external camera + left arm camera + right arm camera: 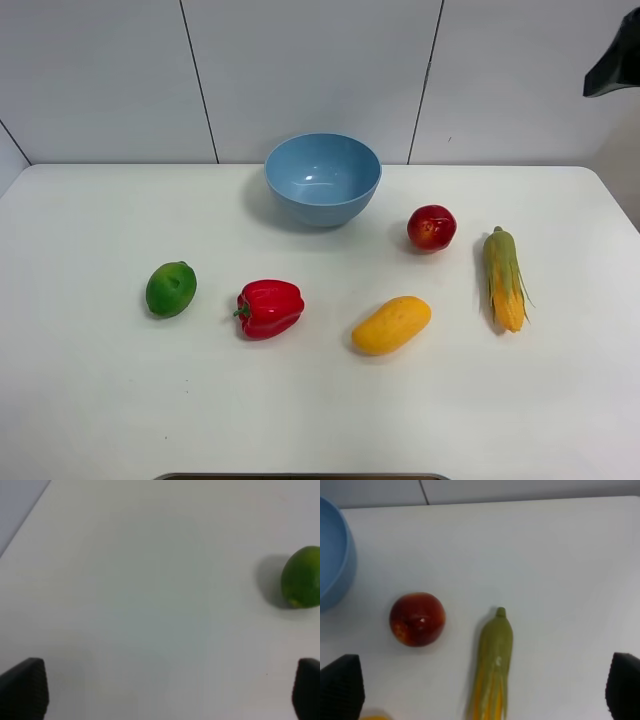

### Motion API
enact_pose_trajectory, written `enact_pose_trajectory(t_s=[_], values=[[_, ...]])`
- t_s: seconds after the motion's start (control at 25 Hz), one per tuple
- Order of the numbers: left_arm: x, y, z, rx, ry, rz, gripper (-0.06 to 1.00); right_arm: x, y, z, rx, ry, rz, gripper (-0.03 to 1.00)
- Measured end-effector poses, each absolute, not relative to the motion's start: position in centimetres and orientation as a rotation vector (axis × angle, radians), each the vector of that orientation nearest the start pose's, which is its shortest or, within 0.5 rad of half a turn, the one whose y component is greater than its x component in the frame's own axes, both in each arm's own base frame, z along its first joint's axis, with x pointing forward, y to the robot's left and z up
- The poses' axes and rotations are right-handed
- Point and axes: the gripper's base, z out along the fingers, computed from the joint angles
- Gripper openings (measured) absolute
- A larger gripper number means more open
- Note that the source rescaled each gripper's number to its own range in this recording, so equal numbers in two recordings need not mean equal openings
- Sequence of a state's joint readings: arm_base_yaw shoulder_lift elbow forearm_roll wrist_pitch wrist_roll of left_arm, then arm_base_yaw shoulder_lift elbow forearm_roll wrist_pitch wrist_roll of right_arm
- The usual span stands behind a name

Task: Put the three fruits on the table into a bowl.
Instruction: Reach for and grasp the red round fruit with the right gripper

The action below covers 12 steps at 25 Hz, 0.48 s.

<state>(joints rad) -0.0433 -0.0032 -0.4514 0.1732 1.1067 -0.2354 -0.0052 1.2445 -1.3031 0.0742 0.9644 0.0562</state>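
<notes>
You see the bowl (322,178) upper centre on the worktop (90,400); lime (171,289), pepper (270,308), mango (391,325) run left to right below, peach (431,228) and corn (504,278) right.

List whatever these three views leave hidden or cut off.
- Left wrist view: the lime is cut by the frame edge.
- Right wrist view: the bowl shows only part of its wall, the mango only a sliver, and the corn cob loses its yellow end at the frame edge.
- Exterior high view: the dark shape in the upper right corner is cut off; it is part of the right gripper.
</notes>
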Motion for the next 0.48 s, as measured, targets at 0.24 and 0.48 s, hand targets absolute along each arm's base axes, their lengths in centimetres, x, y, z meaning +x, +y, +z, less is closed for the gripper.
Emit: enact_pose_trajectory(t_s=[0.24,0.48], values=[[-0.2,1.4,26.1,-0.212,2.112,0.046,1.0,30.7,3.1,37.1,0.028,2.485,0.192,0.91],[-0.2,1.4,26.1,-0.212,2.112,0.046,1.0,35.0,4.8,32.7,0.052,2.602,0.214,0.91]])
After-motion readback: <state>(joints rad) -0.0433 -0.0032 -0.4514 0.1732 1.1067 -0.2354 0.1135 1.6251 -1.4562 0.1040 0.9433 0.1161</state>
